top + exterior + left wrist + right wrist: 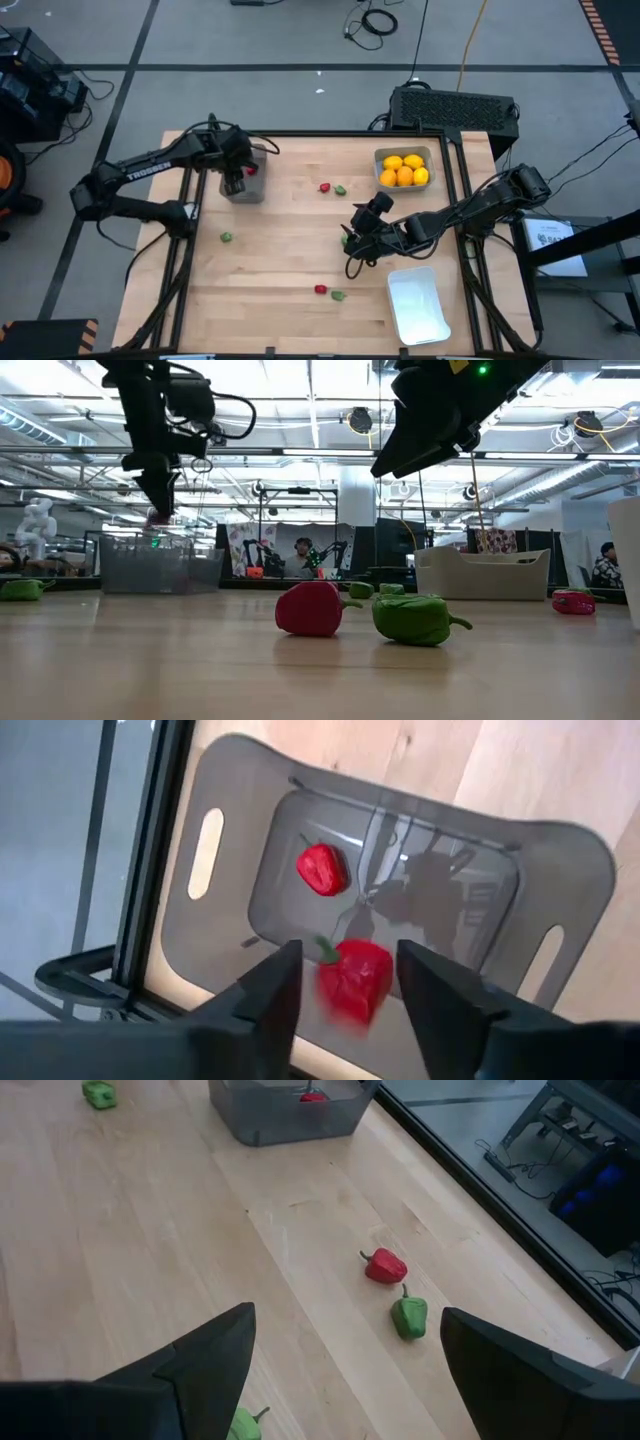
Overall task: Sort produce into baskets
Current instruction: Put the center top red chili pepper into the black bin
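Observation:
My left gripper [238, 182] hangs open over the brown-grey basket [247, 193]. In the left wrist view a blurred red piece [355, 982] shows between its fingers, with a gap on each side. Another red piece [322, 868] lies on the basket's floor. My right gripper [353, 238] is open high over the table's middle right. A green piece [243, 1426] lies on the wood beside one of its fingers. The light grey-blue basket [428, 156] holds yellow and orange citrus [404, 170]. The white basket [418, 305] stands at the near right.
Loose pieces lie on the wood. A red [325, 187] and green [340, 189] pair is at the centre. A lone green piece [227, 237] is at the left. A red [320, 289] and green [338, 296] pair is near the front edge. A metal frame borders the table.

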`<state>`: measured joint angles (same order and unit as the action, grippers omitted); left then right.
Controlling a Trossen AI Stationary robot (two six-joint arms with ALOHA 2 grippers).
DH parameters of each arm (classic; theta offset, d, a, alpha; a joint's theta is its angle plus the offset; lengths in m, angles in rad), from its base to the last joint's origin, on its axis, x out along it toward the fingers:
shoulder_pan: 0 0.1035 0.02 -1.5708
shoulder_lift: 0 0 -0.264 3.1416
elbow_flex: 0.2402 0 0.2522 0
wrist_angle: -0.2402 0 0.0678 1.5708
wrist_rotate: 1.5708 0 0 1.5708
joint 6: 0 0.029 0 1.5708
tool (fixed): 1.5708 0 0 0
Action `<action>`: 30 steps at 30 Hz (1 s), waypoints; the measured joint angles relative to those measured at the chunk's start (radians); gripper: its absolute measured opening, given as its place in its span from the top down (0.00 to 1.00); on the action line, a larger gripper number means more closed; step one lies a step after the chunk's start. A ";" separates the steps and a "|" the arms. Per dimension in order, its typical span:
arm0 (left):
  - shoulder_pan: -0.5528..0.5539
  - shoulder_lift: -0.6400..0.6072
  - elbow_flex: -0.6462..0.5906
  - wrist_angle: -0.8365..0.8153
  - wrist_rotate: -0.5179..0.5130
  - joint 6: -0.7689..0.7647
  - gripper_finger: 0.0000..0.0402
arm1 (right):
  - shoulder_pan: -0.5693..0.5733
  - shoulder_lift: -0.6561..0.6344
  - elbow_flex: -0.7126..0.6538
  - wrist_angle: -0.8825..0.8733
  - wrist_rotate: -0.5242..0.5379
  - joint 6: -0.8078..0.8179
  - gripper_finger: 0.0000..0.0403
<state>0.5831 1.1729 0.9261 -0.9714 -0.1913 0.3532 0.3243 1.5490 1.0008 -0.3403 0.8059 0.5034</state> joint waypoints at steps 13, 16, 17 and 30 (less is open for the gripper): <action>-0.002 0.017 -0.001 0.217 0.199 -0.037 0.36 | 0.000 0.000 0.000 0.000 0.000 0.000 0.23; -0.029 0.083 -0.001 0.390 0.346 -0.088 0.36 | -0.002 0.000 0.000 0.000 0.000 0.000 0.23; -0.045 0.116 -0.001 0.454 0.360 -0.122 0.36 | -0.002 0.000 0.000 0.000 0.000 0.000 0.23; -0.220 0.560 0.037 0.994 0.336 -0.276 0.36 | -0.002 0.000 0.000 -0.004 0.000 -0.015 0.23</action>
<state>0.3632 1.7329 0.9632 0.0227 0.1446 0.0775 0.3222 1.5490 1.0008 -0.3445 0.8059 0.4882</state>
